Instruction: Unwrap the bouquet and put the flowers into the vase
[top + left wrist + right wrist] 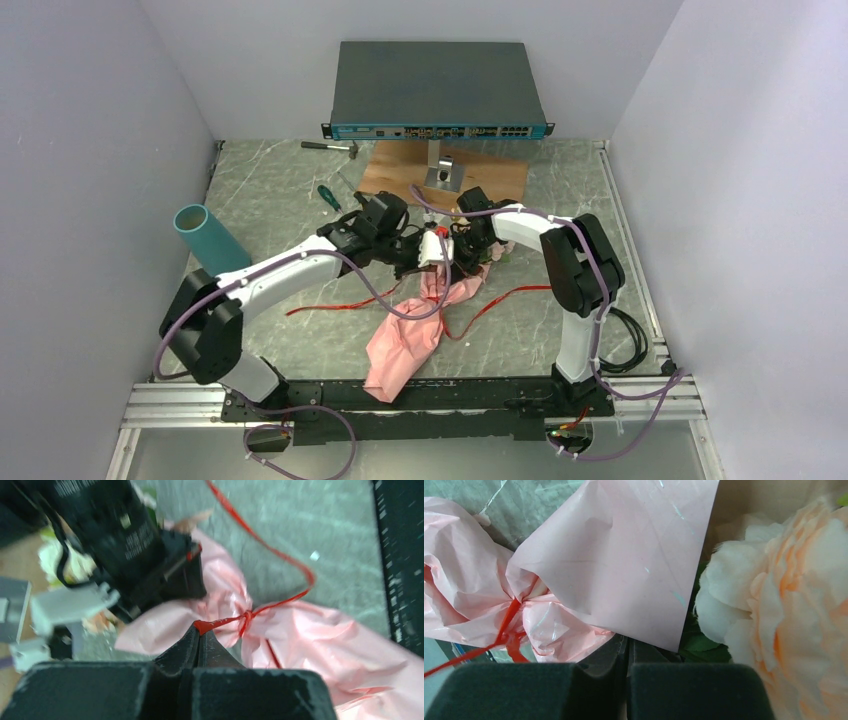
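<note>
Pink paper (624, 555) of bouquet (415, 335) lay mid-bench, trailing toward near edge. Left claw (201, 630) clamped tight on red ribbon (280, 555) end beside knot. Right claw (626, 647) closed against paper edge, peach bloom (784, 605) just beside; hold on paper unclear. Teal vase (208, 238) stood near left edge, well apart.
</note>
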`<state>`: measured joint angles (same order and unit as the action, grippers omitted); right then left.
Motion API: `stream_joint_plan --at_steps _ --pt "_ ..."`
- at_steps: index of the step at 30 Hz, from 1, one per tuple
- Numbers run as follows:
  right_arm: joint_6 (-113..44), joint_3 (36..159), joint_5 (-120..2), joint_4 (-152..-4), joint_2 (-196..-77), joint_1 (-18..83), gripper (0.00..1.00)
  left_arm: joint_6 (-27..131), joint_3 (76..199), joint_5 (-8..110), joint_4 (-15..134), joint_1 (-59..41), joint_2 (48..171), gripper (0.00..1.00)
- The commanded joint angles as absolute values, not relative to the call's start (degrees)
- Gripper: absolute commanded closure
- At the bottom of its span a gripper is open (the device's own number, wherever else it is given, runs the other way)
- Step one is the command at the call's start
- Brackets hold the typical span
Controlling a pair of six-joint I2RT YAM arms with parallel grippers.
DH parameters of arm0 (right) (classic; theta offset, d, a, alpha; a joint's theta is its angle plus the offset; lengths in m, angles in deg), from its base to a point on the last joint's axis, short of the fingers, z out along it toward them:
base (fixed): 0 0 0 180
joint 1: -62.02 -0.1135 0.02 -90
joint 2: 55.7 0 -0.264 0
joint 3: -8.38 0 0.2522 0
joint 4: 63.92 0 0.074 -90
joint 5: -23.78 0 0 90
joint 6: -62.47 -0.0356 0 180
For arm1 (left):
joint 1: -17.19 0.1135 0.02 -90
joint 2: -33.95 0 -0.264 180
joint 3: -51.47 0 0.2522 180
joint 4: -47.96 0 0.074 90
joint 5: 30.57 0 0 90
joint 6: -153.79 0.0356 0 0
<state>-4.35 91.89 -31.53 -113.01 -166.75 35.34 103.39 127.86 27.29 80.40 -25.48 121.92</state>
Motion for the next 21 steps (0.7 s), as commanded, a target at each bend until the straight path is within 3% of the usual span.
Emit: stream_joint_plan --at_steps 1,9,17,21 --pt "-2.13 90.26 -40.81 -111.24 -171.51 35.04 1.0 99.55 131.42 19.44 80.12 -26.49 118.58 1.0" --pt "-1.71 90.6 -40.61 -111.43 -171.54 35.06 1.0 100.36 126.58 20.3 83.12 -24.56 114.44 1.0" --pt "-1.72 90.79 -40.16 -111.23 -171.78 35.04 1.0 113.72 122.28 19.1 92.61 -27.42 109.15 1.0" --pt "-1.59 90.96 -40.12 -111.34 -171.82 35.04 1.0 107.01 120.92 26.43 91.0 -26.87 110.73 1.0"
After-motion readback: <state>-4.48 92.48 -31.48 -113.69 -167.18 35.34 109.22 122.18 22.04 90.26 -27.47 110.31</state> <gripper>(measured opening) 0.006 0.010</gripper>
